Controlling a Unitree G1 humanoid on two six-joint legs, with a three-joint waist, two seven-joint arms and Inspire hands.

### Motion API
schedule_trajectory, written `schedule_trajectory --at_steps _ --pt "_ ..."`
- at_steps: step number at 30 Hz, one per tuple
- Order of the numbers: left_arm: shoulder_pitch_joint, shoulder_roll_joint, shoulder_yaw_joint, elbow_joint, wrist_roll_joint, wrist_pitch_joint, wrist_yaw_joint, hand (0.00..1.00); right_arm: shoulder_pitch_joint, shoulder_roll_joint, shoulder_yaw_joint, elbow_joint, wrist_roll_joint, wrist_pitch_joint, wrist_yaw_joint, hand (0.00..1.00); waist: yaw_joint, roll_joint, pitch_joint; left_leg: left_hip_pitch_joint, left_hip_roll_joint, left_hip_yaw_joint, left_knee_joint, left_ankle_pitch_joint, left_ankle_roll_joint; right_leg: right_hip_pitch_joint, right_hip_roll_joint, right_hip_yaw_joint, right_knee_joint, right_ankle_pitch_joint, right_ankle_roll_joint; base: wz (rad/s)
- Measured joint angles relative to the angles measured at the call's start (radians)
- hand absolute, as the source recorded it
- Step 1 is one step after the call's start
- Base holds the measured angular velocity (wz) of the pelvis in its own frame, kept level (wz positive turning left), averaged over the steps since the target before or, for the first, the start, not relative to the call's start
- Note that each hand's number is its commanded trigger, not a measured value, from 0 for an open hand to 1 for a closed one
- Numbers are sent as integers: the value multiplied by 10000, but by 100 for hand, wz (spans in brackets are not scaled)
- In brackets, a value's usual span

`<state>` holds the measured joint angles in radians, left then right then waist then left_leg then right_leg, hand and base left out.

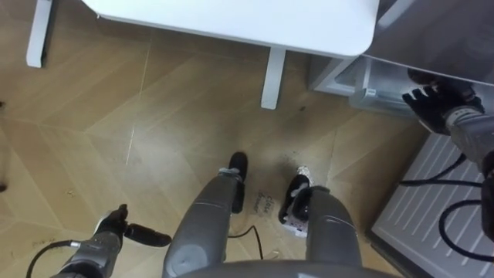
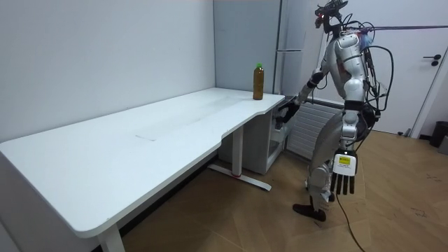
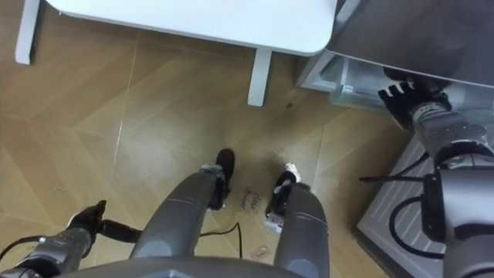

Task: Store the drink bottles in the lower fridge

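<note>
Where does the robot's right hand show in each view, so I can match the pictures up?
Left eye view: right hand at the upper right, fingers straight, to the right of the table.
Right eye view: right hand at the upper right again, a little nearer the middle.
Room view: right hand right of centre, held out forward beyond the table's end.
Shared landmark: the white table leg.
</note>
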<state>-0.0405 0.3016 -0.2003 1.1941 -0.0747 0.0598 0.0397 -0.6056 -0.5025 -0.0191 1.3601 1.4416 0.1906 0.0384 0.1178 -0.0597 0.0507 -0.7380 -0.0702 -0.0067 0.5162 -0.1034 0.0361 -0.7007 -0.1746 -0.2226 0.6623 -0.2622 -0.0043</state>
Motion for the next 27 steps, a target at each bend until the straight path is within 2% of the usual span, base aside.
schedule_trajectory --at_steps 10,21,24,25,27 --pt "5 1 -17 3 7 178 3 0 18 -2 386 -6 2 -7 85 0 -18 3 -3 164 56 31 -59 16 -24 149 64 23 -84 47 -28 -1" --pt "170 6 -1 -335 6 225 -187 0 494 21 384 -46 -330 45 501 0 -29 111 -70 739 91 0 -323 12 -22 831 153 -50 -530 119 20 0" --pt "211 9 0 -297 16 219 -486 0 1005 102 368 -48 -534 35 587 0 -50 278 -169 1381 104 -190 -631 12 -22 1676 238 -246 -1106 204 79 11" --pt "212 11 4 -269 14 205 -543 0 1101 103 369 -51 -620 35 639 0 -34 283 -173 1534 100 -188 -736 13 -21 1823 245 -246 -1194 219 92 3" --pt "343 9 100 -257 18 216 -743 0 1901 164 362 -243 -775 -68 1062 0 -52 401 -266 2214 130 -312 -1056 9 -20 2662 378 -429 -1841 340 159 4"
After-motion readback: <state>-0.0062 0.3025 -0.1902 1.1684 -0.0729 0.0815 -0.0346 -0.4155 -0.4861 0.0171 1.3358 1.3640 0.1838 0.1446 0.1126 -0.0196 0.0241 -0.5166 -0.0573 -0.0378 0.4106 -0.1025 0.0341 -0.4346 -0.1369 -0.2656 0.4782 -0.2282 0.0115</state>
